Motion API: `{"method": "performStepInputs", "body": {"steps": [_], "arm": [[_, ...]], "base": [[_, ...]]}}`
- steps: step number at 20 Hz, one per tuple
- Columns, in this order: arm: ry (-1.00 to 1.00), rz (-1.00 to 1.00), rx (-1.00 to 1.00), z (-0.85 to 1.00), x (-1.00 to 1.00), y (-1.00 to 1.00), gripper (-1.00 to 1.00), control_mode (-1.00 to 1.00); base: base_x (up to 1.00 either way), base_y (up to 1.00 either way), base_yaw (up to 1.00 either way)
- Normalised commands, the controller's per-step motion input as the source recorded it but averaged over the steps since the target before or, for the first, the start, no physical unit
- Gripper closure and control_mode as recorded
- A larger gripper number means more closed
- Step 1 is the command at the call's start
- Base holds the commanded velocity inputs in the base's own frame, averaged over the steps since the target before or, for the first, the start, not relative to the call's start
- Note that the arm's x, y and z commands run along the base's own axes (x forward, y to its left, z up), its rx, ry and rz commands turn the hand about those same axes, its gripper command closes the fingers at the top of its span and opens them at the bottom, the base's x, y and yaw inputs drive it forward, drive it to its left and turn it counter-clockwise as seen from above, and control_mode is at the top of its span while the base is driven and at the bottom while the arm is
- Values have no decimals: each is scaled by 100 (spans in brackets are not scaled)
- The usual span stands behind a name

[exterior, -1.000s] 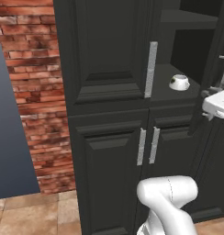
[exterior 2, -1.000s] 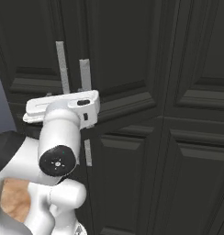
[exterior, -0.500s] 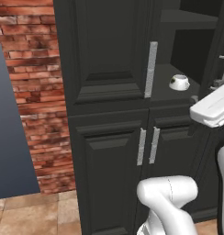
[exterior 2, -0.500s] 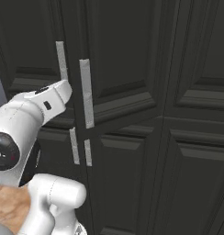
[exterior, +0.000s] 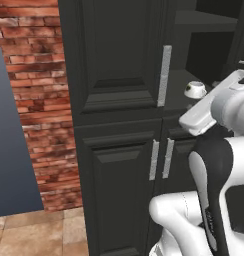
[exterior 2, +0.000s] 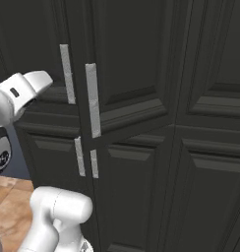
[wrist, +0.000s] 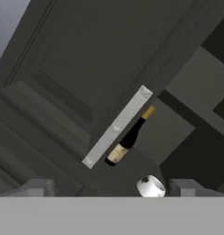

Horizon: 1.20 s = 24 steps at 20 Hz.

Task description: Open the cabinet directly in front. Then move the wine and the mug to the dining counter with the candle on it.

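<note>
I've got the cabinet (exterior: pixel 119 75) open on its right side; the left door's handle (wrist: pixel 116 127) stands nearest me. Right of it on the shelf sit the wine (wrist: pixel 129 137), then the mug (wrist: pixel 150 187). My gripper (wrist: pixel 109 193) is spread wide, empty. Next comes reaching in for the bottle, I judge, skirting that door edge; room opens rightward.

Right cabinet (exterior: pixel 119 75) bay open around wine (wrist: pixel 130 137) and mug (wrist: pixel 150 186); left door (wrist: pixel 77 69) an obstacle
</note>
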Motion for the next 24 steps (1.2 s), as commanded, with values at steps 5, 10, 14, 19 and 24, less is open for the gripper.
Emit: {"method": "performStepInputs", "body": {"steps": [5, 10, 14, 19, 24], "arm": [[11, -15, -26, -4, 29, 10, -100, -100], [19, -14, -25, -3, 23, 0, -100, -100], [18, -13, -24, -5, 11, 0, -100, -100], [9, -9, -19, -8, 14, -4, -100, -100], [8, -5, -13, -13, 19, -17, -100, -100]], "base": [[0, 0, 0], [0, 0, 0], [0, 0, 0], [0, 0, 0], [0, 0, 0]]}}
